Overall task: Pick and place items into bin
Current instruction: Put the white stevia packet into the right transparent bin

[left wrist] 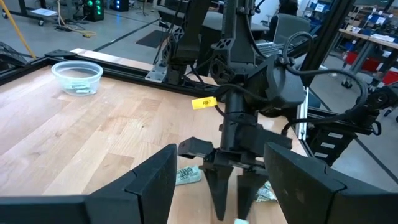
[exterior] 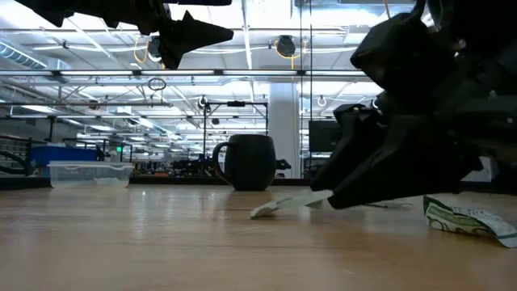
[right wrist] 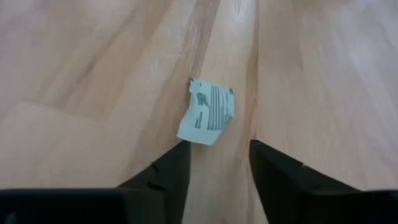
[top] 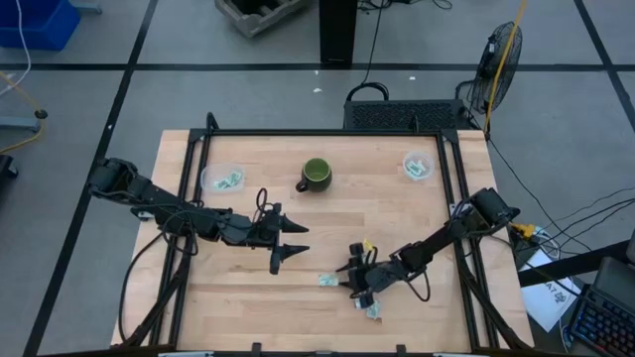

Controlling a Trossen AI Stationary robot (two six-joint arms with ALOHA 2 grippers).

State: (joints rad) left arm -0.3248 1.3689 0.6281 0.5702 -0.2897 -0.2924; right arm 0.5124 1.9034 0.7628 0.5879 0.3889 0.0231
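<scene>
The packet [right wrist: 208,113] print is too blurred to read (its corner curls under).

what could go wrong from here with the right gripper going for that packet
1. The right gripper is open and low over a thin packet lying flat on the wooden table; its fingers may scrape the wood or push the packet away instead of pinching it.
2. Another packet lies close beside that arm and could be swept off the near edge.
3. The left gripper hovers open nearby, so the arms might collide on the way to a clear bin.
</scene>
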